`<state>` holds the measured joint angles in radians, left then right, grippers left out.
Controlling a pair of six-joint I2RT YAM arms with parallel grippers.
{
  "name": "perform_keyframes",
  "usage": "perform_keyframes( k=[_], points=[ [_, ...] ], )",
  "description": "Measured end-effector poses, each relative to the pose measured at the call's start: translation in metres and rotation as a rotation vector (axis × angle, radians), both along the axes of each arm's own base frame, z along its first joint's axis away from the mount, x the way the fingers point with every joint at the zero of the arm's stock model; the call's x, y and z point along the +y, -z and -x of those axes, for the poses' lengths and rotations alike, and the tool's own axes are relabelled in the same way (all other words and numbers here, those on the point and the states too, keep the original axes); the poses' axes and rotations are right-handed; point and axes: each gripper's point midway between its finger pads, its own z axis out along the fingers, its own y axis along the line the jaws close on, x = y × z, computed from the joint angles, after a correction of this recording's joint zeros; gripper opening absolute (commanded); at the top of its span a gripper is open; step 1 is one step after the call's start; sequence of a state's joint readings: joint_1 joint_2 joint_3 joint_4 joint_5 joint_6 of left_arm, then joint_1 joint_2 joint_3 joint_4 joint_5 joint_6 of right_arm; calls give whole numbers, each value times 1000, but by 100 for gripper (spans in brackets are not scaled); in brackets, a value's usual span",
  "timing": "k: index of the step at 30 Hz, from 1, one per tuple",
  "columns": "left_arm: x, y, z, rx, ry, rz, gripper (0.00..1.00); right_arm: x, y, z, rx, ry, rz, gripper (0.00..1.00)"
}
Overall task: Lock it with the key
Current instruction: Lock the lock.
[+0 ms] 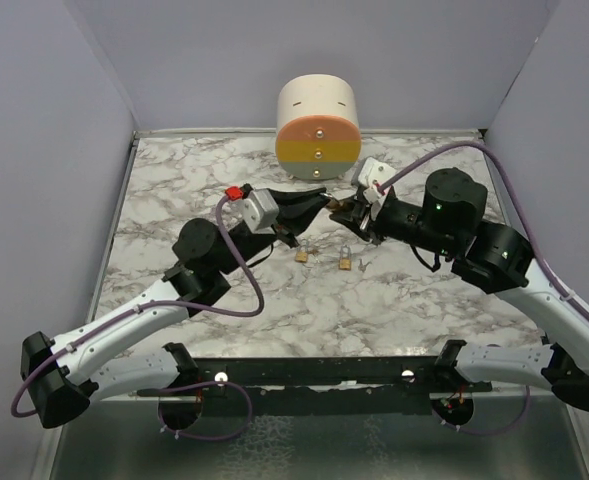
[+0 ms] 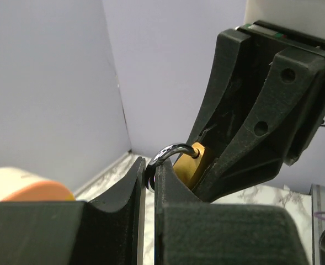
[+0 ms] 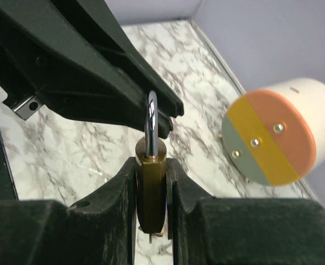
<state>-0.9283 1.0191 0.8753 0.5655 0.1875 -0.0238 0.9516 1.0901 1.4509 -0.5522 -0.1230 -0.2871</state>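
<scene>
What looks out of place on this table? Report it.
Nothing is spilled or broken. The odd part is that the padlock is held in the air between both arms. The right gripper is clamped on its brass body and the left gripper is pinching its shackle. No key shows in either.

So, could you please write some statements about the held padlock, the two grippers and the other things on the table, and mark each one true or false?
1. The right gripper holds the brass padlock by its body. True.
2. The left gripper is wide open and away from the padlock. False: it is shut on the shackle.
3. Two small padlocks lie on the marble table, nearer the grippers than the arm bases. True.
4. The cylinder with the striped face stands at the near edge, between the arm bases. False: it is at the far edge, by the back wall.
</scene>
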Motion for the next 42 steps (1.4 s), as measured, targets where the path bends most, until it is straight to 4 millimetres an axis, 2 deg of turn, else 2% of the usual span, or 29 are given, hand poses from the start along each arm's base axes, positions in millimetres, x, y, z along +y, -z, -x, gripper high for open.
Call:
perform_keyframes(
  k=[4, 8, 12, 16, 21, 25, 27, 33, 36, 39, 42],
  points=[
    [-9, 33, -15, 83, -31, -92, 0, -11, 28, -12, 41, 80, 112, 2],
    [-15, 64, -21, 155, -37, -175, 0, -21, 62, -17, 110, 127, 237, 2],
    [-22, 94, -20, 224, -24, -255, 0, -31, 92, -17, 177, 152, 351, 2],
    [-28, 109, -10, 257, 7, -298, 0, -41, 107, -11, 218, 151, 415, 2],
    [-27, 114, -3, 266, 22, -299, 0, -40, 114, -5, 223, 132, 390, 2],
    [-16, 116, 4, 264, 14, -287, 0, -29, 118, 0, 201, 98, 287, 2],
    [-9, 108, 5, 253, -5, -263, 0, -19, 112, 2, 178, 79, 207, 3],
    [14, 76, 6, 204, -80, -180, 0, 4, 85, 6, 107, 21, -19, 32],
    [15, 70, 8, 198, -91, -193, 0, 16, 70, 4, 74, 0, -123, 46],
    [14, 69, 3, 188, -117, -228, 0, 22, 72, 3, 67, -10, -144, 53],
    [15, 74, -2, 182, -148, -285, 0, 25, 80, 0, 73, -4, -161, 56]
  ],
)
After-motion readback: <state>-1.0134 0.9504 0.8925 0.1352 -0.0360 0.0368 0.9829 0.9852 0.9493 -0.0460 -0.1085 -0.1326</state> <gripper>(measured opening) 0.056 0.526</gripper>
